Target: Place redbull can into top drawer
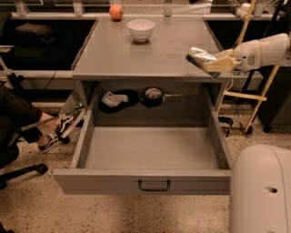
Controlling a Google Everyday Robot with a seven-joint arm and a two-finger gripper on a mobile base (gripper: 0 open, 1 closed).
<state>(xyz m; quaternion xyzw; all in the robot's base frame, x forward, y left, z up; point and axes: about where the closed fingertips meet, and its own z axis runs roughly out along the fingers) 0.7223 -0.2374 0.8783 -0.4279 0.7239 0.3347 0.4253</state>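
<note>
The redbull can (pixel 200 58), slim, shiny silver with dark patches, lies sideways in my gripper (pixel 214 63) and is held in the air just above the right front corner of the grey table top (pixel 136 54). The gripper comes in from the right on a white arm and is shut on the can. The top drawer (pixel 145 157) is pulled wide open below the table top, its grey inside bare, with a small black bar handle (pixel 154 185) at the middle of its front panel. The can is above the drawer's back right corner.
A white bowl (pixel 141 29) and an orange fruit (pixel 116 12) stand at the far side of the table top. Dark objects (pixel 136 97) lie on the shelf behind the drawer. A person's leg and shoes (pixel 59 129) are at the left. My white arm (pixel 261 189) fills the lower right.
</note>
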